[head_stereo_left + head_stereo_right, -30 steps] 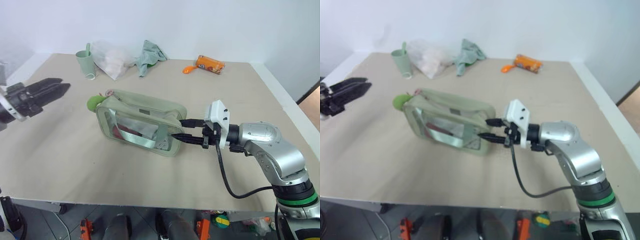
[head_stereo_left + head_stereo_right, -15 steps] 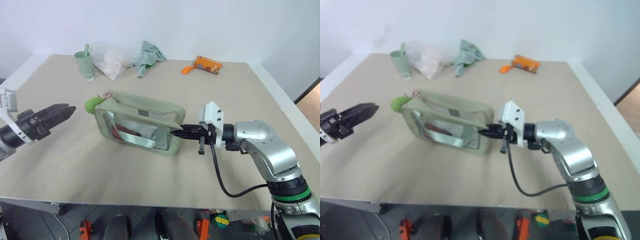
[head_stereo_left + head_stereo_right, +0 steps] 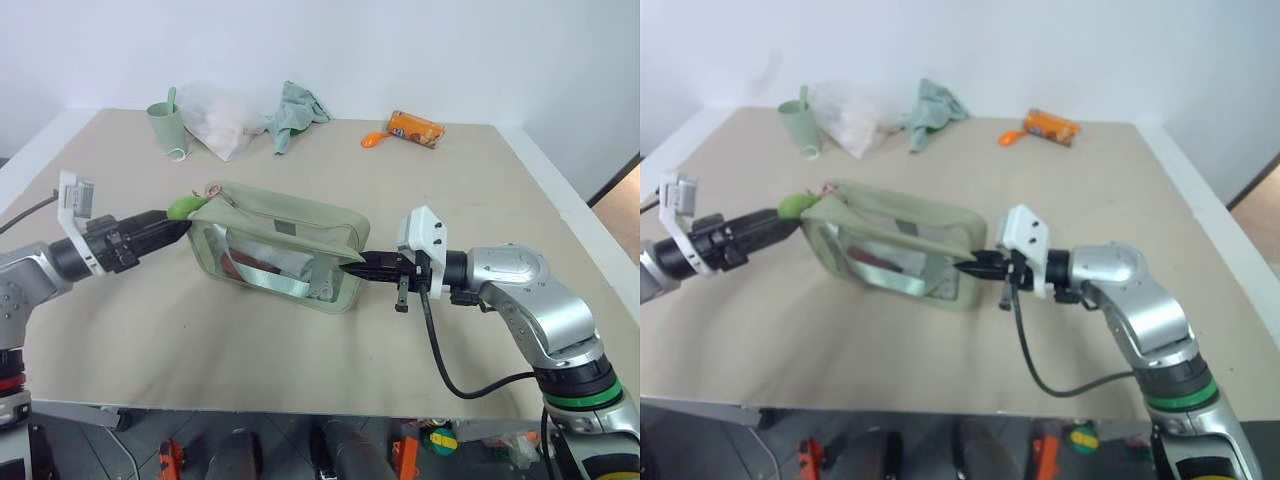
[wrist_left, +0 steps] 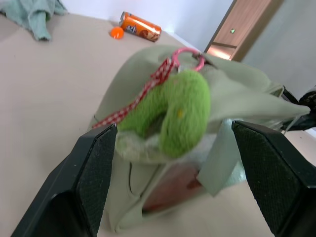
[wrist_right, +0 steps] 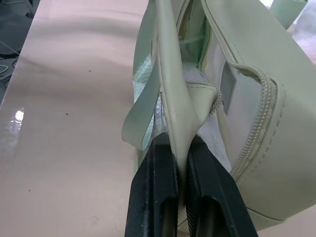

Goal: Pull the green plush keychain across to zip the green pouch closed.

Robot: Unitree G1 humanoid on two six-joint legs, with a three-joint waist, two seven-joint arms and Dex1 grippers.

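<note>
The green pouch (image 3: 285,243) lies on the table, its top zipper running left to right. The green plush keychain (image 3: 184,206) hangs at its left end on a pink ring and a red checked ribbon. My left gripper (image 3: 172,226) is open and level at that end. In the left wrist view the green plush keychain (image 4: 180,111) sits between the fingers (image 4: 94,177), not pinched. My right gripper (image 3: 353,265) is shut on the pouch's right end. The right wrist view shows its fingers (image 5: 157,190) clamped on a fold of the green pouch (image 5: 247,113).
At the back of the table stand a pale green cup (image 3: 167,124), a clear plastic bag (image 3: 222,116), a pale green cloth (image 3: 297,110), an orange drink can and a small orange piece (image 3: 375,139). The table's front edge (image 3: 300,410) runs below the pouch.
My left gripper has come in rightwards and down from the table's left side to the keychain. My right gripper, open a second ago, has shut on the pouch's right end.
</note>
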